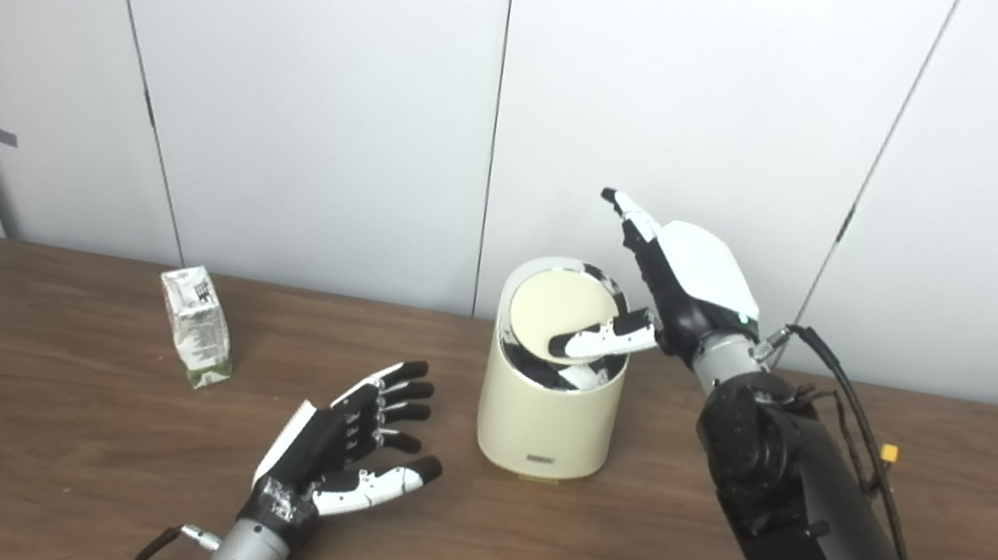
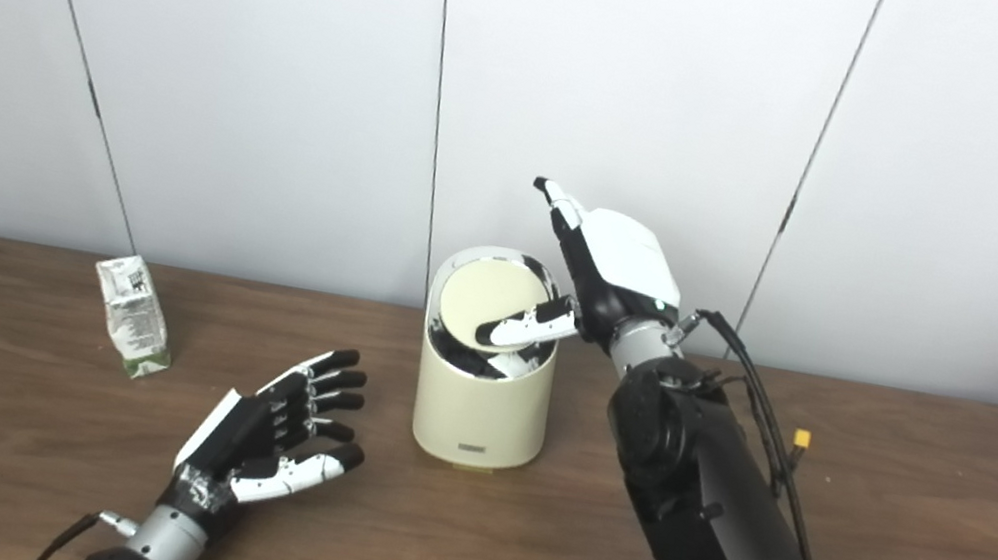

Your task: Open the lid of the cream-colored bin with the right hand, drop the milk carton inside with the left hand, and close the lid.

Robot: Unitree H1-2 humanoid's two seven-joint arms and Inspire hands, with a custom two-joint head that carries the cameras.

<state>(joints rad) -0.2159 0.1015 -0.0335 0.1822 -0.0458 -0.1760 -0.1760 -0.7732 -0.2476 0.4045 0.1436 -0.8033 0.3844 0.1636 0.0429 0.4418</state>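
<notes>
Table [image 1: 982,483]: brown wood-grain top, bearing all items. Right hand [image 1: 685,291]: raised at the bin's right rim, thumb laid across the lid, fingers [image 1: 623,207] extended upward and apart, clamped on nothing. Cream-colored bin [image 1: 545,420]: upright near table centre, just right of the left hand. Left hand [image 1: 349,448]: low over the table in front, palm facing inward, fingers spread, holding nothing. Lid [image 1: 549,314]: round, cream, lying inside the rim, dark reflections showing around it; judged closed. Milk carton [image 1: 195,326]: upright, slightly leaning, well to the left of the bin, apart from both hands, not yet picked up. Risks, as judgement: the thumb alone lay over the lid, so a slip could leave it shut; a sideways push might shift or tip the light bin; the leaning carton could topple at a clumsy approach.
</notes>
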